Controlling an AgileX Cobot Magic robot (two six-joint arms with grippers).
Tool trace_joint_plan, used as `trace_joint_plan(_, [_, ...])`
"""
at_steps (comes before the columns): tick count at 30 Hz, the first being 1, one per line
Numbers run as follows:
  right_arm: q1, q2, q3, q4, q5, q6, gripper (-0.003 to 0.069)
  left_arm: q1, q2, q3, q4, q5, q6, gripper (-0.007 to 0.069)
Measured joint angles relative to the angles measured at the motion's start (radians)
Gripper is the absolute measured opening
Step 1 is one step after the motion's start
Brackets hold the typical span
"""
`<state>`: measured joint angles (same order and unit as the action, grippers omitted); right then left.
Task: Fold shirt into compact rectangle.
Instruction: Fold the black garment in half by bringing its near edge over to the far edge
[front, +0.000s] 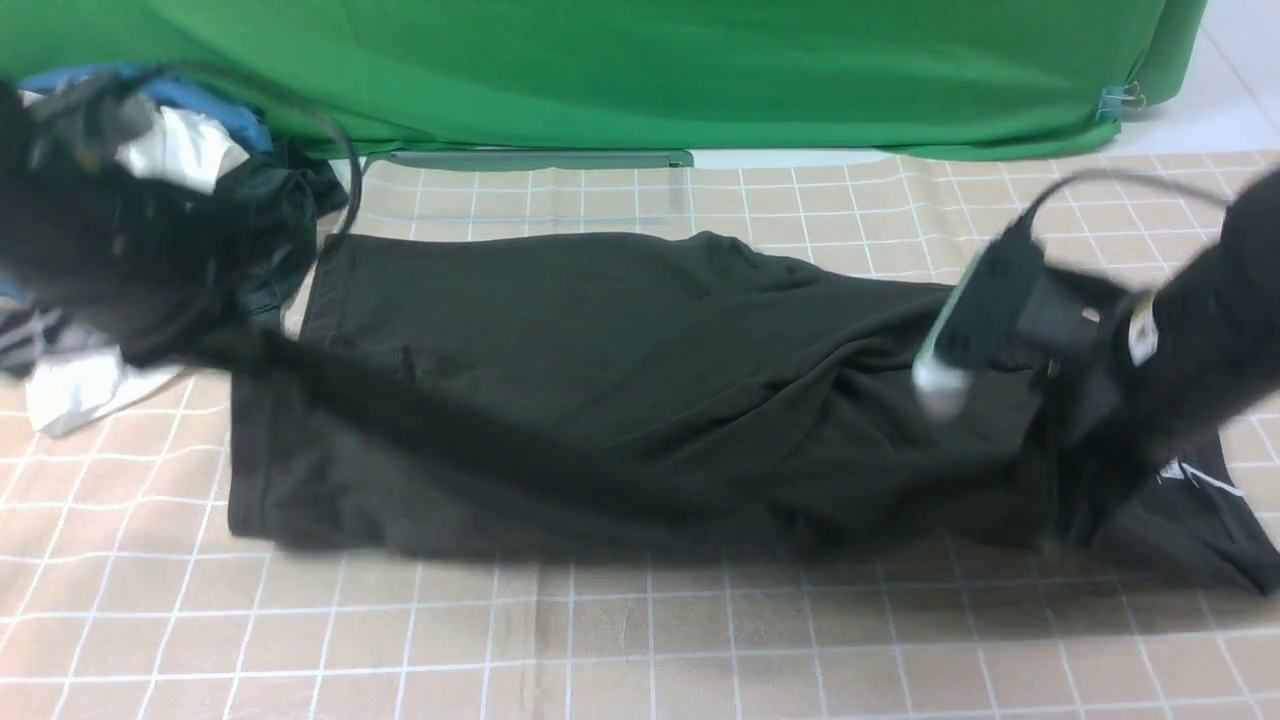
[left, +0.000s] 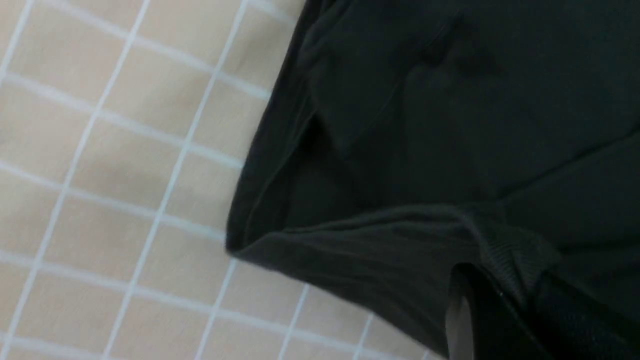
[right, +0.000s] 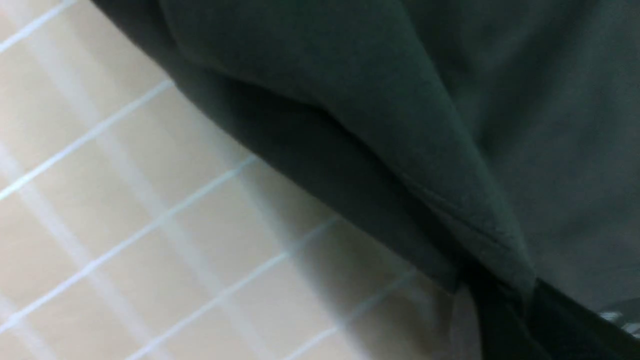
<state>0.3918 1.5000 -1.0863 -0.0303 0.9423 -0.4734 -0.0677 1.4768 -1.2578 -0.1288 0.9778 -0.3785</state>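
Shirt: the black shirt (front: 620, 400) lies lengthwise across the middle of the front view on the checked cloth (front: 640, 620); its right end is bunched.
Left gripper: the left gripper (left: 515, 300) is clenched on a ribbed edge of the shirt; its arm is a blur at the upper left.
Right gripper: the right gripper (right: 525, 300) is clamped on a fold of the shirt, at the right.
Around: a heap of clothes (front: 190, 170) sits at the upper left, with a white garment (front: 80, 395) below it. A green backdrop (front: 640, 70) runs along the top, with a clip (front: 1120, 100) at the upper right.
Writing: a white print (front: 1190, 478) on the shirt at the lower right is too small to read.
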Motion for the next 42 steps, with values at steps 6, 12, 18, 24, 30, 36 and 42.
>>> trace_joint_plan(6, [-0.103,0.168,-0.242,0.001,0.066,-0.044,0.0052,0.041,0.231,-0.258,-0.07,0.001,0.022,0.002])
trace_joint_plan(12, [-0.148,0.374,-0.518,0.004,0.102,-0.046,0.0052,0.06,0.438,-0.508,-0.084,0.008,0.022,0.002])
trace_joint_plan(18, [-0.156,0.586,-0.737,0.001,0.096,-0.046,0.0061,0.063,0.632,-0.686,-0.085,0.005,0.022,0.002])
trace_joint_plan(24, [-0.157,0.713,-0.818,-0.017,-0.003,-0.002,0.0274,0.066,0.752,-0.739,-0.074,-0.005,0.019,0.002])
trace_joint_plan(30, [-0.157,0.713,-0.877,-0.079,-0.007,0.154,0.0419,0.066,0.769,-0.744,-0.066,-0.043,0.019,0.002])
trace_joint_plan(36, [-0.126,0.66,-0.932,0.112,0.222,0.096,0.0242,0.066,0.769,-0.744,-0.021,-0.055,0.012,0.0059])
trace_joint_plan(42, [-0.065,0.686,-0.932,0.253,0.272,-0.007,0.0039,0.068,0.769,-0.752,0.017,-0.079,0.008,0.0284])
